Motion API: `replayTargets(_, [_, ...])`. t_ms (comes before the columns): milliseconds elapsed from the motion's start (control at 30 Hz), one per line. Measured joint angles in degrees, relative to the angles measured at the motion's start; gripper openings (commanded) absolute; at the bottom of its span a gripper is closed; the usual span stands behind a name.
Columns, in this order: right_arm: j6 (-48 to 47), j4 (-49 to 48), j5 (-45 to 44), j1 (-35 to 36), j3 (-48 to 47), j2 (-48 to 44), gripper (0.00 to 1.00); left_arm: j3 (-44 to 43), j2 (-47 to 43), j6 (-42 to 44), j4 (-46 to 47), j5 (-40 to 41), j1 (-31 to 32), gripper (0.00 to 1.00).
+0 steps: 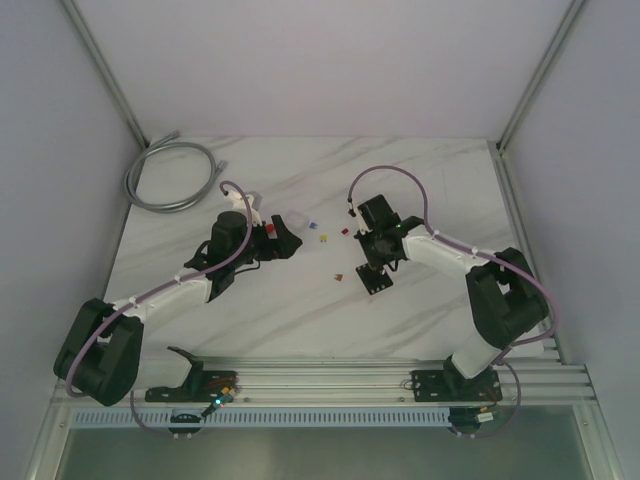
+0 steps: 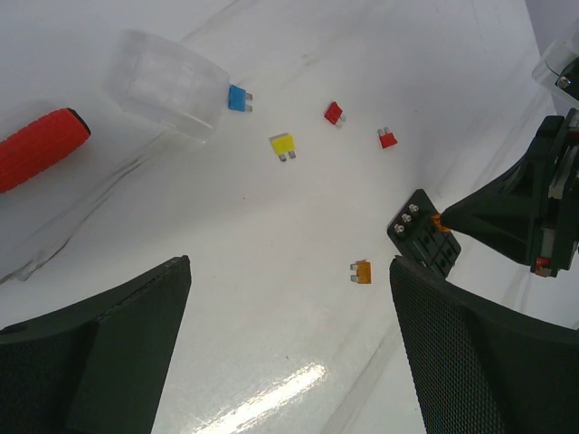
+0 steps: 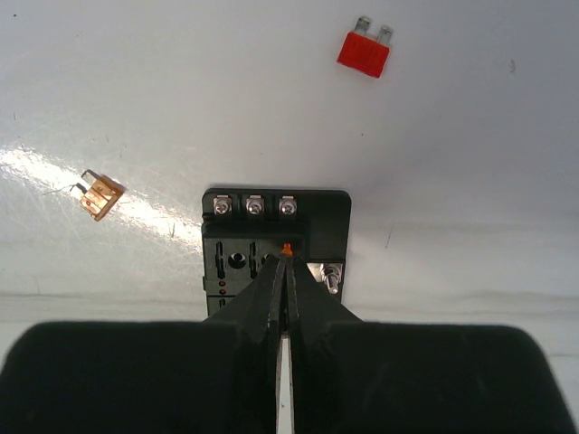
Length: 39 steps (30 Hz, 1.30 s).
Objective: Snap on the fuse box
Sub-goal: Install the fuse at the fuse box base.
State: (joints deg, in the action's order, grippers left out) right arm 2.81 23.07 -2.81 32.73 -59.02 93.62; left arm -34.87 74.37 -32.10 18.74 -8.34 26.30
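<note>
The fuse box is a small black square block lying flat on the white table right of centre. In the right wrist view it shows three screws along its far edge and slots below them. My right gripper is directly over it, shut on a tiny orange fuse whose tip sits at the box's slots. My left gripper is open and empty above bare table, left of the box. The clear cover lies beyond it, next to the red-handled tool.
Loose fuses lie between the arms: blue, yellow, two red and orange. The orange one is just left of the box. A grey cable coil lies at the back left.
</note>
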Motion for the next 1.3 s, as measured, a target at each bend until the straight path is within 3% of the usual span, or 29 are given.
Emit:
replayTargets(700, [4.00, 3.28, -2.01, 0.28, -0.44, 0.17, 0.00, 0.00, -0.09, -0.37, 0.00, 0.00, 0.00, 1.00])
replayTargets(1033, [7.87, 11.30, -2.03, 1.57, -1.79, -0.52, 0.19, 0.00, -0.79, -0.46, 0.00, -0.02, 0.00, 1.00])
replayTargets(1300, [10.62, 13.60, -2.58, 1.55, -3.67, -0.96, 0.21, 0.00, -1.36, -0.48, 0.00, -0.04, 0.00, 1.00])
